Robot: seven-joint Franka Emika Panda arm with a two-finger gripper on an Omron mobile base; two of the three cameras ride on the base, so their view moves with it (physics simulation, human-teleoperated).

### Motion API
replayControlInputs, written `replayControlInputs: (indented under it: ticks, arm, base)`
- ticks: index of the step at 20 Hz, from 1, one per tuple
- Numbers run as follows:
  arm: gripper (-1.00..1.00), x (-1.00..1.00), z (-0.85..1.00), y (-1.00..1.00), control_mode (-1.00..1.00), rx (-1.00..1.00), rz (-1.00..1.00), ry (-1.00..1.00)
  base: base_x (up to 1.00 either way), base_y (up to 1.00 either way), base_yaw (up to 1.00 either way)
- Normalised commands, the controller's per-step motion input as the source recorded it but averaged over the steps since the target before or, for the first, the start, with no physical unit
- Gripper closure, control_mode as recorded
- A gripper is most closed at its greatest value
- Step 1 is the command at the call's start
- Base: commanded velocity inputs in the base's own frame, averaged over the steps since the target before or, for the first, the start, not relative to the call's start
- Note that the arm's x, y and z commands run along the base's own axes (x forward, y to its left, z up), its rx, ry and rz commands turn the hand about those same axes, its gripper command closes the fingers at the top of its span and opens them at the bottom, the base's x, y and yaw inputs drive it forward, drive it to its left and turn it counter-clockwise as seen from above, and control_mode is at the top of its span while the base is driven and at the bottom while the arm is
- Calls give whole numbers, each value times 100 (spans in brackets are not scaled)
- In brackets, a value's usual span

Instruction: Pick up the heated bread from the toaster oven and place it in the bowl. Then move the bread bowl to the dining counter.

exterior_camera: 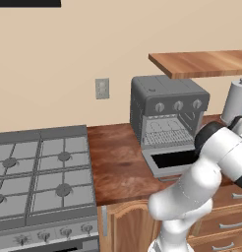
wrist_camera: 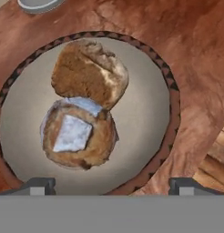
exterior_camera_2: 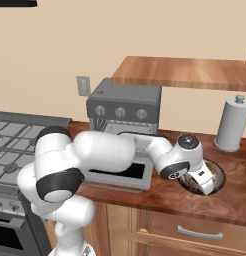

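The dark-brown bowl with a pale inside sits on the reddish counter right of the toaster oven. Two brown pieces lie in it, touching. One is a rounded bread lump. The other is a round piece with a pale square patch on top. My gripper hovers just above the bowl, open, with nothing between its fingertips. In the right base view the gripper hangs over the bowl. The oven's door is dropped down and its rack is bare. The dining counter is out of view.
A white canister stands behind the bowl by the wall. A wooden shelf juts out above the oven. The gas stove adjoins the counter on the left. Drawers run below the counter edge.
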Motion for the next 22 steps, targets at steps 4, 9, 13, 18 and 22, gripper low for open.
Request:
replayControlInputs:
  ticks: [4,9,13,18,22]
  arm:
    - [-100,2,-34,-43,-100,19,-7,0]
    - [-100,0,-19,-46,-100,12,-5,0]
    - [-100,0,-1,-21,-100,7,-2,0]
    - [-100,-18,1,0,-100,0,-2,-1]
    - [-100,-34,-2,42,-100,-2,0,-2]
  base:
    - [0,0,0]
    - [0,0,0]
    - [0,0,0]
    - [0,0,0]
    - [0,0,0]
